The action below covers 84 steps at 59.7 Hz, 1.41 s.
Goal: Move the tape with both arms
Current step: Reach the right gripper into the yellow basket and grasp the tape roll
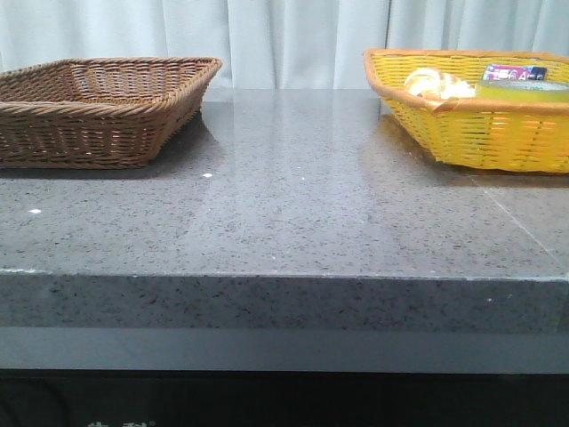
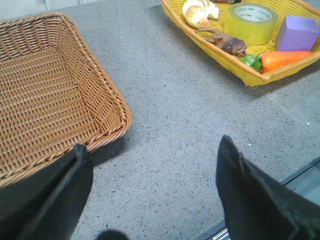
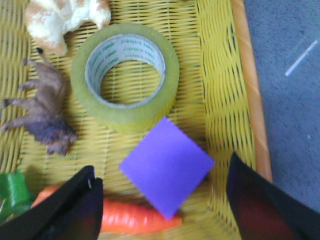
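right wrist view: tape (image 3: 125,75) lies in yellow basket (image 3: 220,85) beside purple block (image 3: 166,165).

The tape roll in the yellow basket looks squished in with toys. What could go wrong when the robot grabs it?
The yellow-green tape roll lies flat with a purple block right beside it, so the open right gripper might bump or grab the block. A brown toy animal and a croissant crowd its other sides. The yellow wicker basket wall may block a finger.

Bright even light; soft shadows; right wrist view blurred.
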{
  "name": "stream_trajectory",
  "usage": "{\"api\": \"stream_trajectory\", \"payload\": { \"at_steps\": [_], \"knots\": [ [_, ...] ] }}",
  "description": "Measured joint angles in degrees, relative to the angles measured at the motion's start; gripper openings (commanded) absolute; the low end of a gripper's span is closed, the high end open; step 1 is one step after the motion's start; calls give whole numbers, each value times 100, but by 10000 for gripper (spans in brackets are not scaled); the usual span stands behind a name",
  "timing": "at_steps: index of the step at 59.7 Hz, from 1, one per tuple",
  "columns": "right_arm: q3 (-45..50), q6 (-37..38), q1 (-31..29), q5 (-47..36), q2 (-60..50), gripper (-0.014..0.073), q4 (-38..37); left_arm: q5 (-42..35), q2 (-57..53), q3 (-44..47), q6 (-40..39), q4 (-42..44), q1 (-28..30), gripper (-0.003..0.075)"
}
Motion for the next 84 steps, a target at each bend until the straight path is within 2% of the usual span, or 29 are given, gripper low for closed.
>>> {"api": "stream_trajectory", "payload": {
  "at_steps": [27, 45, 49, 56, 65, 70, 84],
  "knots": [
    [-2481, -349, 1, 933, 2537, 540, 0, 24, 0, 0, 0, -34, 0, 512],
    [-3358, -444, 1, 1082, 3550, 535, 0, 24, 0, 0, 0, -43, 0, 512],
    [-3411, -444, 1, 1071, 3681, 487, 0, 24, 0, 0, 0, -43, 0, 512],
    [-3424, -457, 1, 1059, 3848, 310, 0, 24, 0, 0, 0, -46, 0, 512],
    [-3434, -457, 1, 1059, 3958, 158, 0, 24, 0, 0, 0, -56, 0, 512],
    [-3461, -466, 1, 1082, 3958, 129, -11, 24, 0, 0, 0, -56, 0, 512],
    [-3773, -469, 1, 1340, 3872, 129, -46, 35, 0, 0, 0, -56, 0, 512]
  ]
}}
